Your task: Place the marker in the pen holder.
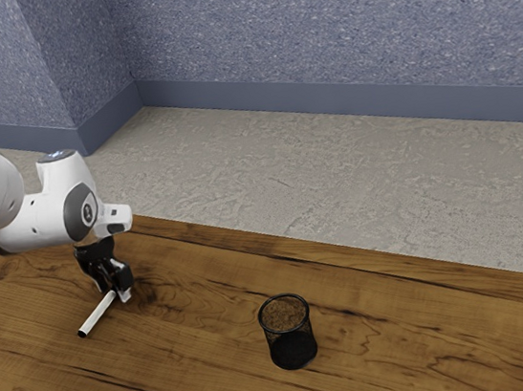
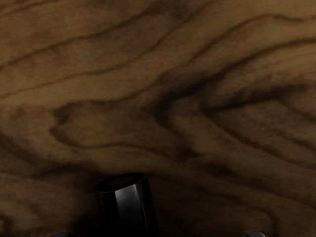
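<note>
Mia: You are having the hand (image 1: 120, 293) down low, right at one end of the marker (image 1: 99, 314). Its fingers (image 2: 255, 234) are standing wide apart, so you are not gripping anything.

Ben: Where is the marker lying, then?

Mia: It is resting on the desk (image 1: 196, 358), slanting away from the hand. Its black end (image 2: 127, 207) is poking out between the fingers, with a gap on each side. The gaps are not matching, though: one is looking bigger.

Ben: So you are probably needing a tiny slide toward the marker's middle line before you are closing?

Mia: Yes, I'm guessing that. If you are closing off to one side, you are maybe pushing the marker and making it roll. You are wanting both fingers pressing on it together, softly, then tight.

Ben: And the black mesh pen holder (image 1: 292, 351)?

Mia: It is standing upright, well apart from the marker. You are getting the grip first. Later you are likely needing to be lifting high and tipping the marker upright, so it isn't bumping the rim (image 1: 287, 331).
</note>
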